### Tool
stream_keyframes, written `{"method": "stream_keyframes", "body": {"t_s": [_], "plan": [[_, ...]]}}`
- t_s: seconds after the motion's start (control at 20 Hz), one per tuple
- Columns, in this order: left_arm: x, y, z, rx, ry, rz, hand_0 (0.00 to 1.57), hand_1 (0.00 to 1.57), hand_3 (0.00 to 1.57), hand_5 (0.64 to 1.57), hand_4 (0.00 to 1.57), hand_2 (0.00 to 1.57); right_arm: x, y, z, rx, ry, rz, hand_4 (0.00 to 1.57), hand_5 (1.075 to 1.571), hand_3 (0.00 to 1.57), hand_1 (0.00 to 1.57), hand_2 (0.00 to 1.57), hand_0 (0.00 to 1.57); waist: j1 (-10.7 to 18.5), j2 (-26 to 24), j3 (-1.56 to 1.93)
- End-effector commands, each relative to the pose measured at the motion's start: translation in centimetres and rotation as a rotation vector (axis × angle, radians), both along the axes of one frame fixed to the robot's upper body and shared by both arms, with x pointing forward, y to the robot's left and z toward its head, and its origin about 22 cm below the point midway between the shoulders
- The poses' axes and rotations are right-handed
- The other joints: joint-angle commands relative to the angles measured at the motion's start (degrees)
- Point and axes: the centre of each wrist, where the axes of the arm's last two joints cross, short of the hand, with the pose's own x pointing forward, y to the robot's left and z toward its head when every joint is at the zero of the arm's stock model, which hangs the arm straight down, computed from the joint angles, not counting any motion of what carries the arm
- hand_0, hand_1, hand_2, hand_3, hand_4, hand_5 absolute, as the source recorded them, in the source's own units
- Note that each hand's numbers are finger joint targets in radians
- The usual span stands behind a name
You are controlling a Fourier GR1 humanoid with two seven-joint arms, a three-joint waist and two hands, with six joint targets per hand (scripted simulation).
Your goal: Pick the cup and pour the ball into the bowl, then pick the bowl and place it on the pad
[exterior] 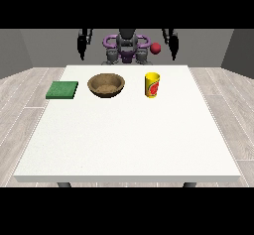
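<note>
- Front view: a large white desk [124, 135] with a smooth, matte top fills the middle; two dark legs show under its near edge.
- The cup [152, 85] is a yellow cylinder with a red mark on its side. It stands upright, long axis vertical, mouth up, at about 1 o'clock from the desk's centre.
- The bowl [106, 85] is round, brown and wood-like, shallow, with a speckled inside. It sits open side up at about 11 o'clock, near the cup but apart from it.
- The pad [62, 89] is a flat green square with a rough-looking face, lying at about 10 o'clock, just beside the bowl at the bowl's 9 o'clock, not touching it.
- A red ball [156, 48] shows above the cup, at the cup's 12 o'clock, in the air over the desk and in front of the robot's body [127, 45].
- The hand at the view's left [84, 46] hangs by the robot's side, off the desk; I cannot tell how its fingers lie.
- The hand at the view's right [172, 43] hangs likewise, holding nothing visible; its fingers cannot be told either.
- The floor [30, 95] is pale grey wood planking; the walls behind are plain grey.
</note>
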Motion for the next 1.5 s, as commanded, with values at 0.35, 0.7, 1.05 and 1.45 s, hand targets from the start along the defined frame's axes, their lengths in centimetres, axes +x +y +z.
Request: {"method": "stream_keyframes", "body": {"t_s": [0.35, 0.7, 1.05, 1.45], "plan": [[1.4, -3.2, 6.4, -0.231, -0.122, -0.094, 0.0, 0.0, 0.0, 1.535, 0.0, 0.0, 1.5, 5.3, 6.9, 0.143, -0.138, 0.107, 0.98, 1.57, 0.0, 0.0, 0.0, 0.0, 1.06, -24.65, 0.63], [-0.5, -3.3, 6.2, -0.409, 0.138, -0.064, 0.0, 0.0, 0.0, 1.539, 0.0, 0.0, -1.2, 12.8, 7.4, 0.19, 0.171, 0.061, 0.62, 1.568, 0.0, 0.0, 0.0, 0.0, 2.41, -29.08, 0.8], [2.8, -4.1, 11.0, -0.311, -0.168, -0.139, 0.0, 0.0, 0.0, 1.517, 0.0, 0.0, 2.3, 15.4, 14.4, 0.079, -0.143, 0.139, 0.2, 1.57, 0.0, 0.0, 0.0, 0.0, -1.61, -9.84, 0.84], [7.1, -3.3, 15.1, -0.168, -0.464, -0.1, 0.0, 0.0, 0.0, 1.483, 0.0, 0.0, 3.9, 14.8, 15.4, 0.09, -0.37, 0.157, 0.0, 1.568, 0.0, 0.0, 0.0, 0.0, -4.99, 9.06, 0.89]]}}
